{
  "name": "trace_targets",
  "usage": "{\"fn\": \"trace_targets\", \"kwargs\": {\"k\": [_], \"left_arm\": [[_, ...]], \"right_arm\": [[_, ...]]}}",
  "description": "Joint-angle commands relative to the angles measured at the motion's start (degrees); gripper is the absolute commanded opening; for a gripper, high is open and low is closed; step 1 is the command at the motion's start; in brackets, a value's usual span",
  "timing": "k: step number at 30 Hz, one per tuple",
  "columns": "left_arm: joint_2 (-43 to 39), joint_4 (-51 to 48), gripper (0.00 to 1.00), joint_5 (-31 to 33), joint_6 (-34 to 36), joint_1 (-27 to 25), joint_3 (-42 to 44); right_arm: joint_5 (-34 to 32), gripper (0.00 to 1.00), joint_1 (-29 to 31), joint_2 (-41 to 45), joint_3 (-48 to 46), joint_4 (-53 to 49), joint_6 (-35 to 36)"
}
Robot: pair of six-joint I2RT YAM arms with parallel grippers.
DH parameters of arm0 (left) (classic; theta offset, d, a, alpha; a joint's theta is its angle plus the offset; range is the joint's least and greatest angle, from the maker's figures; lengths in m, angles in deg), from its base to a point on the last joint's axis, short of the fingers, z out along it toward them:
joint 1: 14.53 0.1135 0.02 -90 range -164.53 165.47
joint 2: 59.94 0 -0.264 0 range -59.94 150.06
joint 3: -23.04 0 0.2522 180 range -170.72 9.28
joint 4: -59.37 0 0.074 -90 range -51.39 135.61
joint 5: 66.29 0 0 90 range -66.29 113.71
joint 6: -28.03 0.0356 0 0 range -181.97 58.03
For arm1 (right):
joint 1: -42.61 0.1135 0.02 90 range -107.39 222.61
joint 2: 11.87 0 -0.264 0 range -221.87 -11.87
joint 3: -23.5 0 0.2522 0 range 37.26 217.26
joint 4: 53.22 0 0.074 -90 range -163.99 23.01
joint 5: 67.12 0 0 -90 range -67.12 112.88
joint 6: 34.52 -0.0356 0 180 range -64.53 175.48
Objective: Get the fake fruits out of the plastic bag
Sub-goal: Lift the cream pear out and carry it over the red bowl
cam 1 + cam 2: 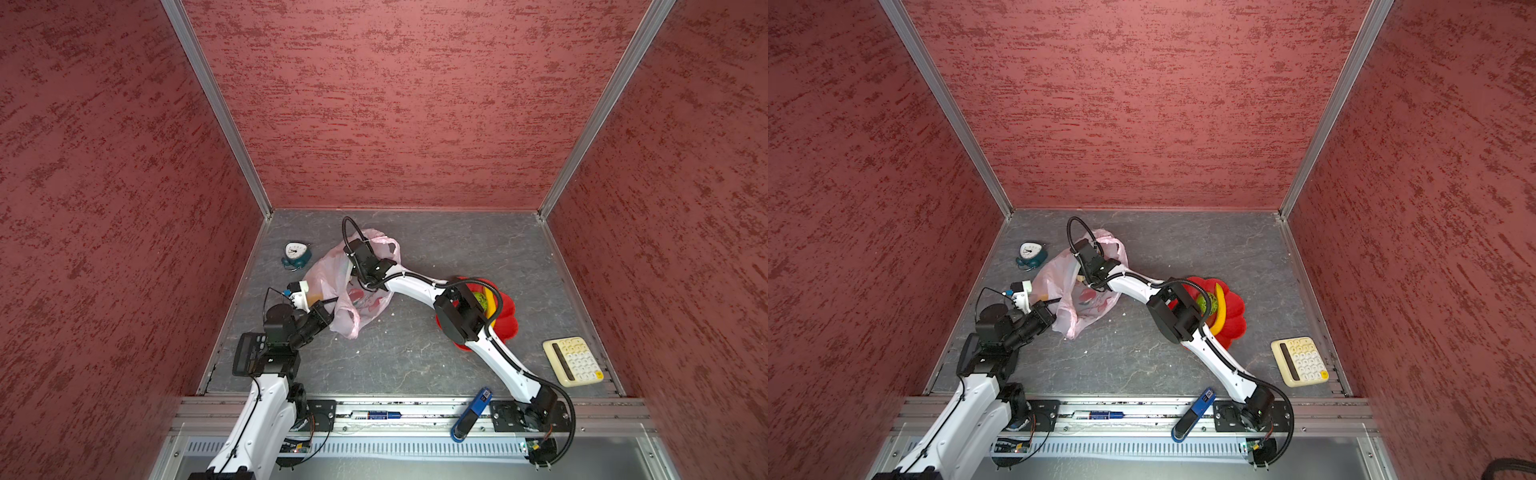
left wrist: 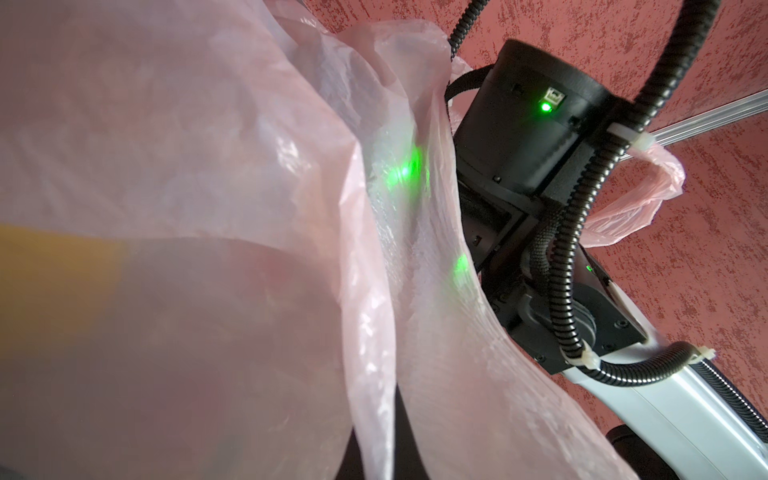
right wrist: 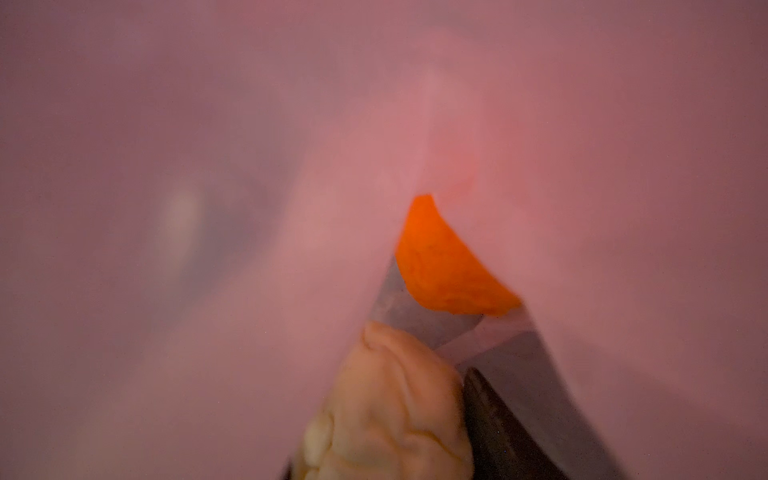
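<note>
The pale-pink plastic bag lies slumped at the middle left of the floor. My left gripper is shut on a fold of its film at the near left side. My right arm reaches into the bag's mouth from above, so the top views hide my right gripper. In the right wrist view its jaws sit against a cream wrinkled lump, with an orange just beyond it under the film. A yellow banana and a green bumpy ball rest on the red flower-shaped plate.
A small teal alarm clock stands left of the bag. A cream calculator lies at the near right corner. A blue-and-black tool lies across the front rail. Red walls close in three sides.
</note>
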Motion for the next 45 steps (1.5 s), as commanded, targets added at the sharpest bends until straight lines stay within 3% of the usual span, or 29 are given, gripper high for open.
{"fn": "trace_targets", "kwargs": {"k": [1,13,19,23,37,45], "left_arm": [[-0.19,2.21,0.01,-0.69,-0.24,0.40,1.27],[3.63,7.04,0.01,0.08,0.41,0.80,0.20],[8.77,12.41,0.01,-0.54,0.86,0.95,-1.16],[10.38,14.48,0.01,-0.93,0.63,1.07,-1.82],[7.05,10.26,0.01,0.00,1.83,0.95,-1.39],[6.77,9.72,0.01,0.30,1.70,1.00,-1.65]], "right_arm": [[0.13,0.28,-0.46,4.35,-5.12,2.49,-0.11],[0.31,0.20,0.25,24.03,-31.47,14.12,2.53],[-2.14,0.19,0.33,35.38,-44.59,15.64,3.77],[0.20,0.19,0.49,41.04,-49.20,14.90,5.05],[7.42,0.18,2.27,61.05,-55.53,0.32,12.23],[-4.88,0.19,1.78,77.35,-57.61,-15.98,13.31]]}}
